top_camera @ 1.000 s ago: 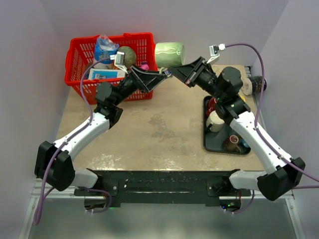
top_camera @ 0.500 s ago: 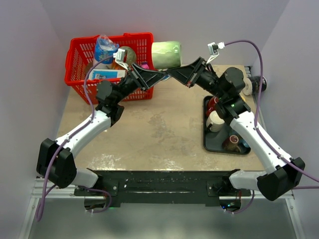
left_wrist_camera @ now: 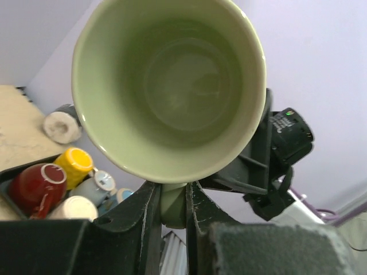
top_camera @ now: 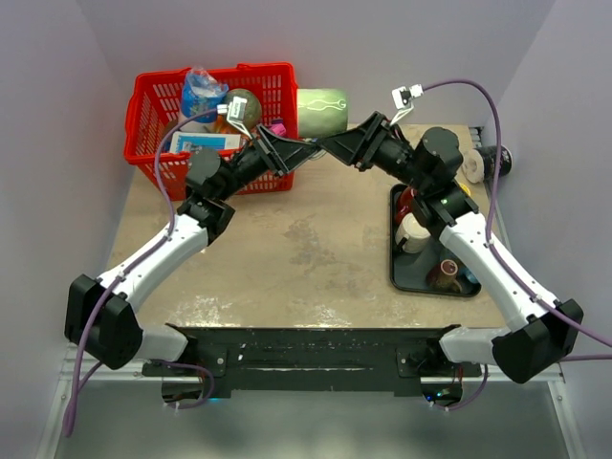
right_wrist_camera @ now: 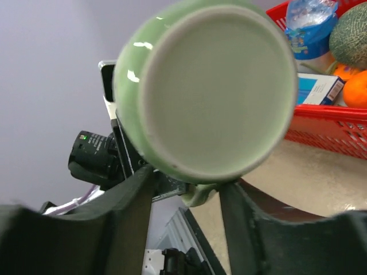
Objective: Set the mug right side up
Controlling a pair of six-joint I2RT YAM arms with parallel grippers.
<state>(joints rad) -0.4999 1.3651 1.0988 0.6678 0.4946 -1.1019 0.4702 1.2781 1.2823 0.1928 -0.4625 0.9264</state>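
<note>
The pale green mug hangs in the air at the back of the table, beside the red basket, lying on its side. Its open mouth faces the left wrist camera and its flat base faces the right one. My left gripper is shut on the mug's handle from below. My right gripper stands open, its fingers apart on either side of the handle and not pressing it. In the top view both grippers meet under the mug.
A red basket at the back left holds a bottle, a melon, a box and fruit. A black tray on the right carries several cups. A paper roll and a dark can lie at the back right edge.
The left gripper has shut on the mug's handle. The right gripper, shut on the handle before, has opened. The mug has shifted slightly left and lower.
</note>
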